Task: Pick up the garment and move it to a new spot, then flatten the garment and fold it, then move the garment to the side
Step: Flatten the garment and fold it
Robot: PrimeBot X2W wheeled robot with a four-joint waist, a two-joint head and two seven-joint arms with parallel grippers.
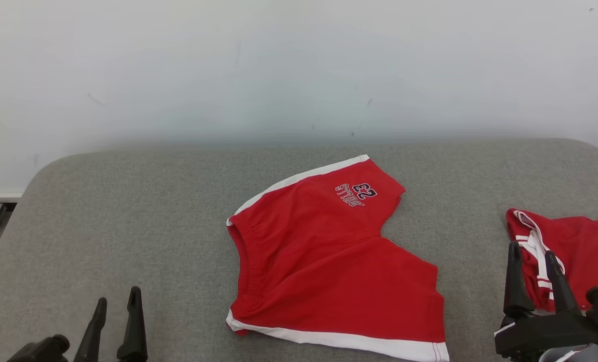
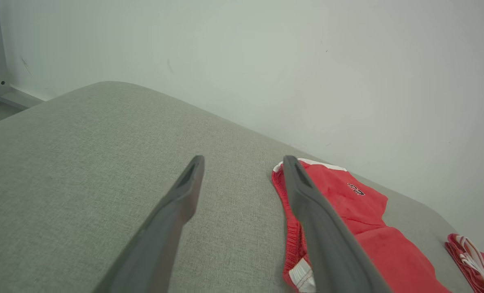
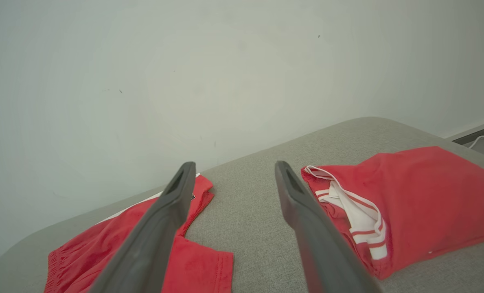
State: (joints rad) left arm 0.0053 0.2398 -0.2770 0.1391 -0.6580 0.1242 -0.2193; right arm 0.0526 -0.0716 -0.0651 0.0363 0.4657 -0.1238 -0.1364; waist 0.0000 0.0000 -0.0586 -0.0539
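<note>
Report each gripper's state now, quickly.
Left gripper: open, holding nothing.
Right gripper: open, holding nothing.

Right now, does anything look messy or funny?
Yes. The red shorts lie crooked on the grey pad, legs spread apart, their number upside down from the head view. The red shirt at the right edge is bunched up.
</note>
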